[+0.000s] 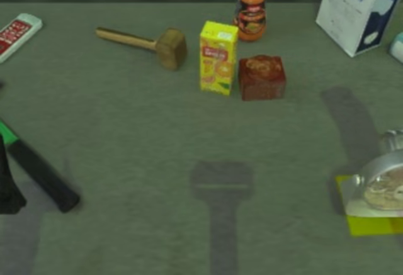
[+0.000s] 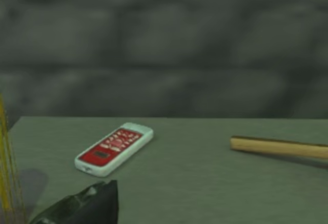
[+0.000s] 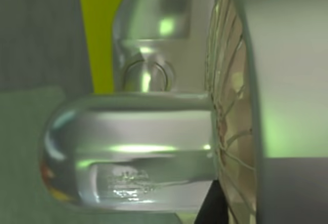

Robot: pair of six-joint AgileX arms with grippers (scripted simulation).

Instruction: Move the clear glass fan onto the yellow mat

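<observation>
On yellow mat [image 1: 370, 225], clear glass fan [image 1: 385, 188] face-up

Lying far left: red-and-white remote [image 1: 17, 34]. Lying beside it, rightward: wooden mallet [image 1: 146, 43]. Standing far centre: yellow juice carton [image 1: 218, 58], brown block [image 1: 262, 77], orange bottle [image 1: 251, 7]. Standing far right: Atlas carton [image 1: 356, 9].

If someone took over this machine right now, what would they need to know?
Left gripper: parked at the table's left edge, nothing seen in it.
Right gripper: out of the top view; its wrist camera sits right up against the clear glass fan, grip not visible.
The fan is over the yellow mat at the table's right edge.
Left to do: confirm the fan rests flat on the mat, then release and withdraw.
</observation>
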